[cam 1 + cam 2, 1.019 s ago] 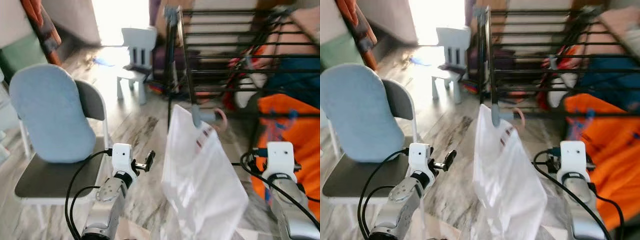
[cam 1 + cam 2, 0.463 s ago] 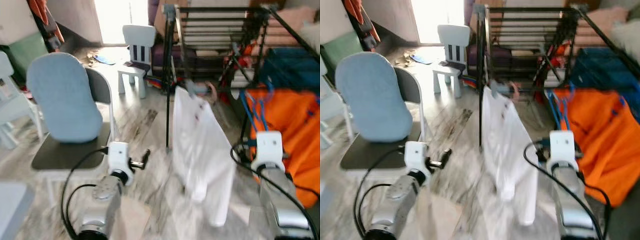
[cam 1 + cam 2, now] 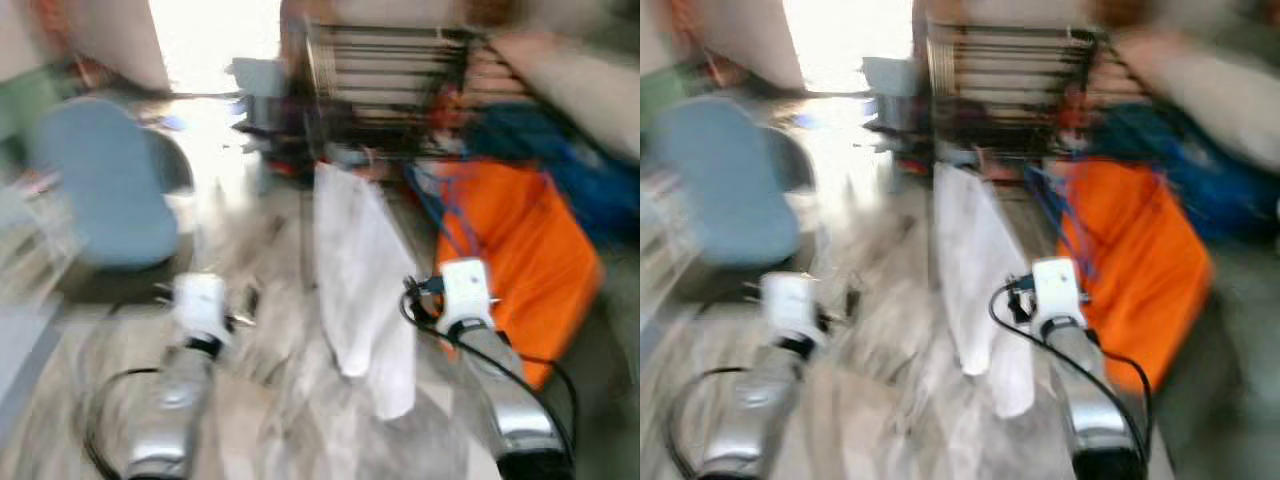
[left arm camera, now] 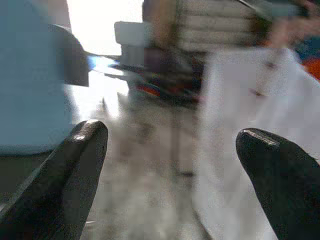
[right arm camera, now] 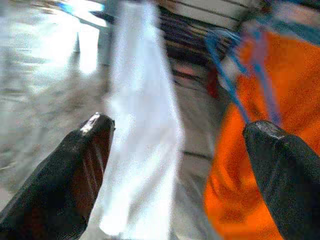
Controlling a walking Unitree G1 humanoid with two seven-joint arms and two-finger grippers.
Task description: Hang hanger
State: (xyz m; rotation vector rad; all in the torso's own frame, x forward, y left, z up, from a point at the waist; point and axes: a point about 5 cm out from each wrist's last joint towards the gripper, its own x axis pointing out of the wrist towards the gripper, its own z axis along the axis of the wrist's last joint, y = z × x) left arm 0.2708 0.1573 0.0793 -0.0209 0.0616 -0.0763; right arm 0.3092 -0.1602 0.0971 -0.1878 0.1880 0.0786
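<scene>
White garment (image 3: 355, 270) seen hung from black drying rack (image 3: 385, 90) at 12 o'clock; left gripper (image 4: 172, 165) and right gripper (image 5: 175, 160) both held spread apart, nothing gripped; views blurred.

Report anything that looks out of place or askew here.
Nothing clearly stands out, though the head views are blurred. A white garment hangs from the black drying rack, beside an orange cloth. Both the left gripper and the right gripper are open and empty.
</scene>
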